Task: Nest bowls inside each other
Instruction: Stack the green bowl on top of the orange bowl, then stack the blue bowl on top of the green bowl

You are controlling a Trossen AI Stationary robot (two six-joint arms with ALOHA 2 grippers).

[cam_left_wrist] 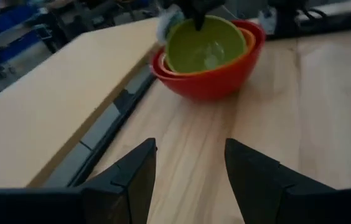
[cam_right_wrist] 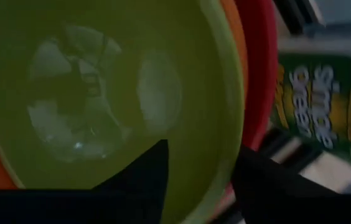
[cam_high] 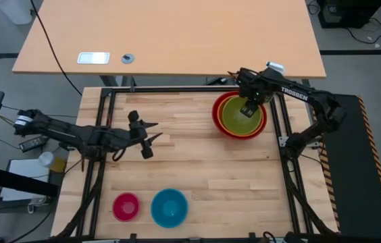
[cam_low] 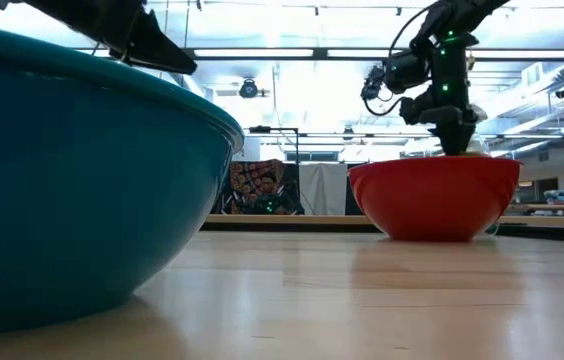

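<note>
Three bowls sit nested at the table's far right: red (cam_high: 219, 121) outermost, orange (cam_left_wrist: 248, 38) inside it, lime green (cam_high: 234, 118) innermost. My right gripper (cam_high: 248, 108) points down into them, open. One finger (cam_right_wrist: 144, 180) is inside the green bowl and the other (cam_right_wrist: 269, 186) is outside the rims. The blue bowl (cam_high: 169, 206) and the pink bowl (cam_high: 125, 206) rest apart near the front edge. My left gripper (cam_left_wrist: 188, 168) hangs open over the table's left half, pointing toward the stack with nothing between its fingers. My right gripper stands astride the green bowl's far rim, coming from above. Whether either finger touches the rim, I cannot tell. The stack rests on the table.
A spray bottle with a green label (cam_right_wrist: 318, 106) stands just beyond the red bowl. A black frame rail (cam_high: 177, 90) runs along the table's far edge, with a second light tabletop (cam_high: 177, 40) behind it. Bare wood lies between the stack and the front bowls.
</note>
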